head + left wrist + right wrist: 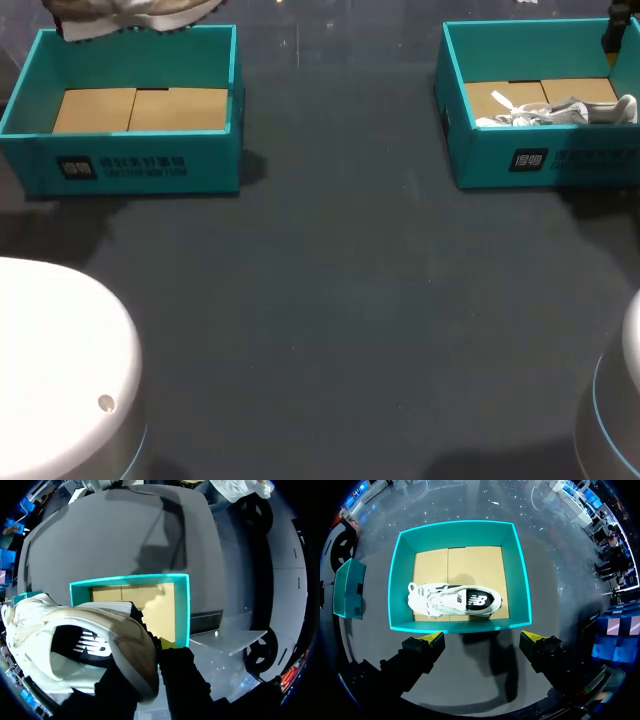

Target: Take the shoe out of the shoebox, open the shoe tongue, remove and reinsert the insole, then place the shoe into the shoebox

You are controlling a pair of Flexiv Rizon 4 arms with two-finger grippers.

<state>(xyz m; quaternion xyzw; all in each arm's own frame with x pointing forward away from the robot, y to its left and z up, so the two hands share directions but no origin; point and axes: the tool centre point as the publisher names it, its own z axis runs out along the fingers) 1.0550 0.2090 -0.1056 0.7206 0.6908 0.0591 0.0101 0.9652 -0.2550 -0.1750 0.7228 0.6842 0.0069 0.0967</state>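
Cut off by the top edge of the head view, above the far wall of the left shoebox (140, 165): a cream shoe (120, 20), only a strip of sole and upper in sight, lifted clear of the box. Hidden from that camera: the left gripper (150, 650) carrying it. In the left wrist view, clenched on the cream shoe at its heel collar, one yellow fingertip (167, 644) showing just outside the collar, the other finger hidden under the upper. Black lining visible down the shoe's opening. Beneath the shoe, the left shoebox open, with teal walls and a brown cardboard floor in plain view. At the near left corner of the head view, a white rounded arm base (60, 370), cropped. Between the two boxes, dark table (330, 300). At right, the right shoebox (520, 160), its far end cropped, open, same teal walls and cardboard floor, holding a white shoe (560, 112) upright on that floor, loose laces at the end nearer the table's middle. Below it, another arm base (625, 400), mostly out of frame. Right gripper (482, 637) released, fingers wide apart, hanging over the near long wall of the right shoebox, touching neither box nor shoe. From the head view, only one yellow fingertip (612, 35) in sight.
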